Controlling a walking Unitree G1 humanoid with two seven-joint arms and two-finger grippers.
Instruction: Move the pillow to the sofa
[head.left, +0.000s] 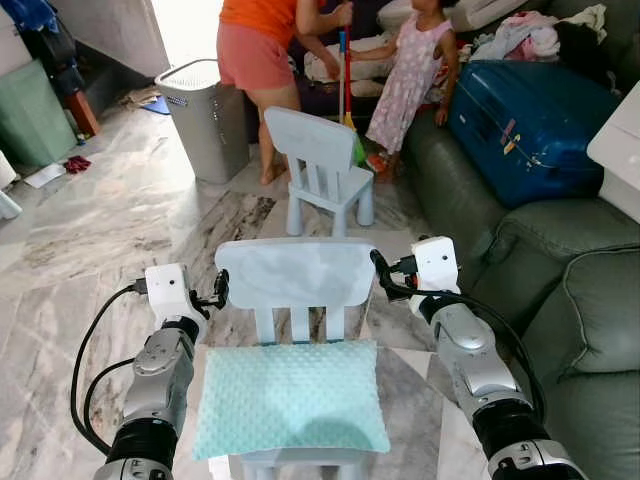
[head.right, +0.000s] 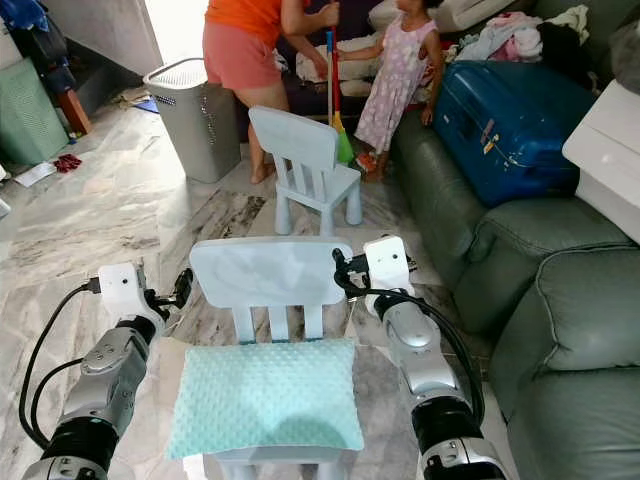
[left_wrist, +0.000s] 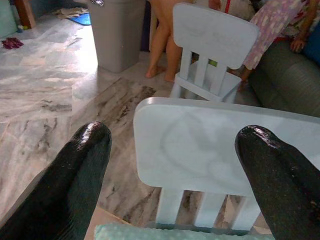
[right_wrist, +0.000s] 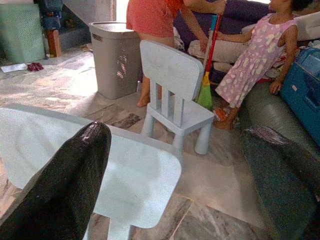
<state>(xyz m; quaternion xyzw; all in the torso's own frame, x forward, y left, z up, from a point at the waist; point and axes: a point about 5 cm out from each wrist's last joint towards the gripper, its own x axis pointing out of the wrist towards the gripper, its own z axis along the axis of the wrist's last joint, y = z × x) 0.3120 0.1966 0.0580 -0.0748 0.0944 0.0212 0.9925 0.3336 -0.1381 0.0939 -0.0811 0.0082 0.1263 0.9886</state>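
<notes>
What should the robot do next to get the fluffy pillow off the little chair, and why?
Probably lower both grippers toward the pillow. It lies flat on the near chair, untouched. The left gripper and right gripper hover open beside the chair's backrest, above the pillow's far edge, so they likely need to come down on either side of it before closing.

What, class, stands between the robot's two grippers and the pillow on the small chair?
Nothing visible. The pillow lies uncovered on the near chair's seat. The left gripper and right gripper, jaws open, flank the backrest just beyond the pillow.
</notes>
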